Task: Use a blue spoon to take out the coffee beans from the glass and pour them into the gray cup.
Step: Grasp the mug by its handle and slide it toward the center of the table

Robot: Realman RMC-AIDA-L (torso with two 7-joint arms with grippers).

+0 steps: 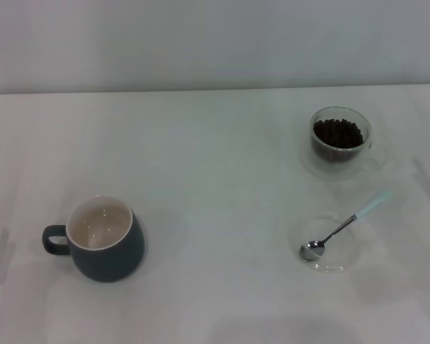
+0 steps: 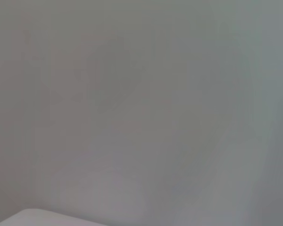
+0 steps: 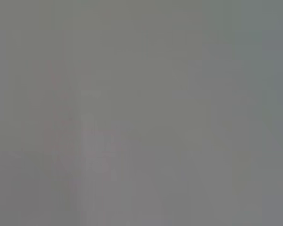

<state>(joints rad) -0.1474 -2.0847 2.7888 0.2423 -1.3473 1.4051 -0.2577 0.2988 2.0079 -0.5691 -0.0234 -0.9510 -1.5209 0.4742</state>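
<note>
In the head view the blue spoon (image 1: 342, 228) lies across a flat clear round dish (image 1: 328, 244) at the front right, metal bowl toward the front left, pale blue handle toward the back right. The glass (image 1: 340, 141) stands behind it at the back right, filled with coffee beans (image 1: 337, 132). The gray cup (image 1: 103, 239) stands upright at the front left, its handle pointing left, its cream inside empty. Neither gripper shows in any view. Both wrist views show a plain grey surface, the left one also a white edge at the bottom left.
The white table (image 1: 215, 186) carries the cup on the left and the glass and dish on the right, with a wide bare stretch between them. A pale wall rises behind the table's far edge.
</note>
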